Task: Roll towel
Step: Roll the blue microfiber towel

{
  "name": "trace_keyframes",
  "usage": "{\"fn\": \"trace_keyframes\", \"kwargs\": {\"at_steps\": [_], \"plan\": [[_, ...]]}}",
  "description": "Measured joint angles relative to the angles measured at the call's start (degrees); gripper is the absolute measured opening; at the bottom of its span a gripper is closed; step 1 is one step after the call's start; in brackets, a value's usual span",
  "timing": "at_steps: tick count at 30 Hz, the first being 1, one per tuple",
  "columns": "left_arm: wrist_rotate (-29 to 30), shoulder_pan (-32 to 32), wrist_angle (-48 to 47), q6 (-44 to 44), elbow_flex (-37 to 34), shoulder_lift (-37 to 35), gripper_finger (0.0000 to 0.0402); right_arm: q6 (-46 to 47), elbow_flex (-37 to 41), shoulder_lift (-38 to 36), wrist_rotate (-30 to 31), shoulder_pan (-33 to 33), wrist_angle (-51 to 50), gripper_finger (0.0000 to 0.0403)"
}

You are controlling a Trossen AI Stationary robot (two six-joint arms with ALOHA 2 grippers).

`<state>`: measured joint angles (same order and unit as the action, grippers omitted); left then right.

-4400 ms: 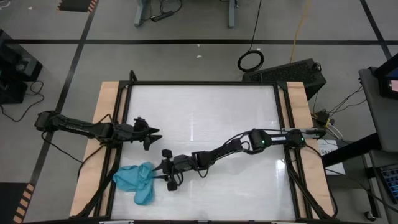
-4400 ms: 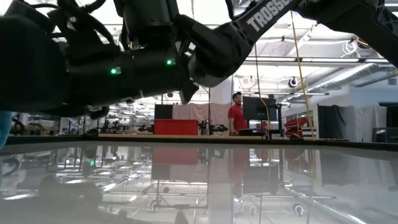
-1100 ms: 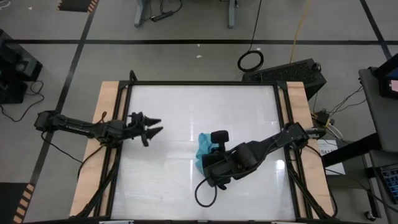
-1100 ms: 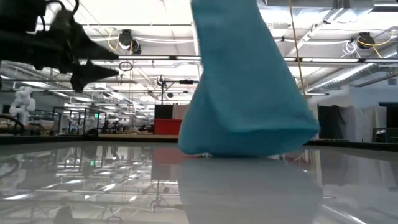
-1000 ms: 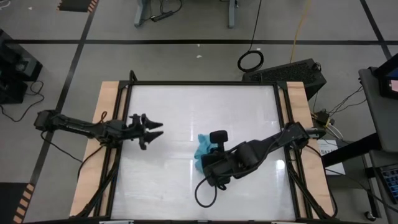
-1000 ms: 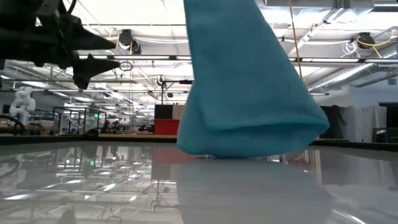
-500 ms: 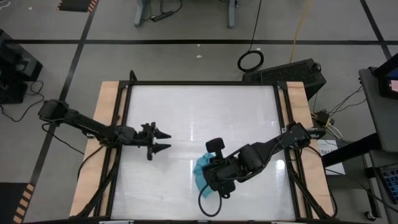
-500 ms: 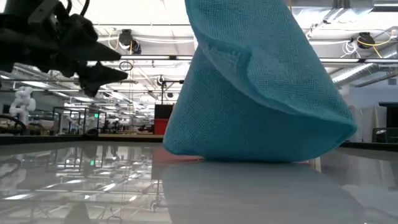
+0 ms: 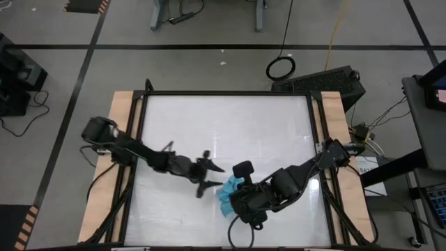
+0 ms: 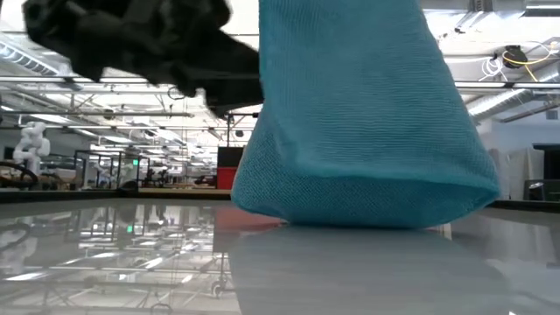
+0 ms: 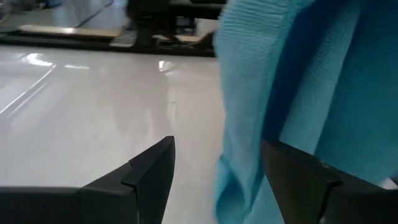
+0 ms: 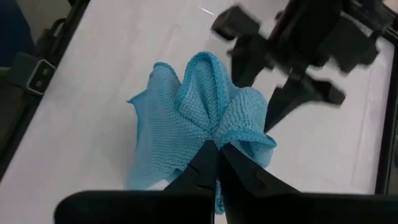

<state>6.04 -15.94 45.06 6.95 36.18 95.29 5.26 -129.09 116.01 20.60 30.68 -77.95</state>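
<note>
Soft turquoise-blue towel (image 9: 228,192) hangs bunched at the white table's (image 9: 223,118) six o'clock, pinched in the right gripper's (image 12: 216,149) closed fingers. Left gripper (image 9: 212,178), at its nine o'clock, holds fingers spread just short of the towel.

This is a robotics lab or industrial workshop hall; the low view looks past the glossy white table (image 10: 105,262) to exposed ceiling beams (image 10: 114,83), long light strips and a red cabinet (image 10: 226,178). From above, grey floor (image 9: 209,66) carries black tape lines, loose cables (image 9: 281,68) and what seem equipment racks (image 9: 426,97).
</note>
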Motion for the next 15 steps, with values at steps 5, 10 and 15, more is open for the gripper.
{"fn": "trace_keyframes", "kwargs": {"at_steps": [5, 10, 15], "plan": [[4.58, 0.52, -0.42, -1.37, 7.41, 7.36, 0.0242, 0.37, 0.01, 0.02, 0.02, 1.67, 0.42, 0.0002], [-3.28, 1.49, -0.43, -3.65, 11.65, 11.82, 0.0241, 2.10, 0.01, 0.02, 0.09, 3.40, 0.63, 0.0002], [-9.46, 1.51, -0.74, -4.69, 14.61, 14.58, 0.0172, 2.37, 0.01, 0.02, 0.28, 4.81, 0.59, 0.0002]]}}
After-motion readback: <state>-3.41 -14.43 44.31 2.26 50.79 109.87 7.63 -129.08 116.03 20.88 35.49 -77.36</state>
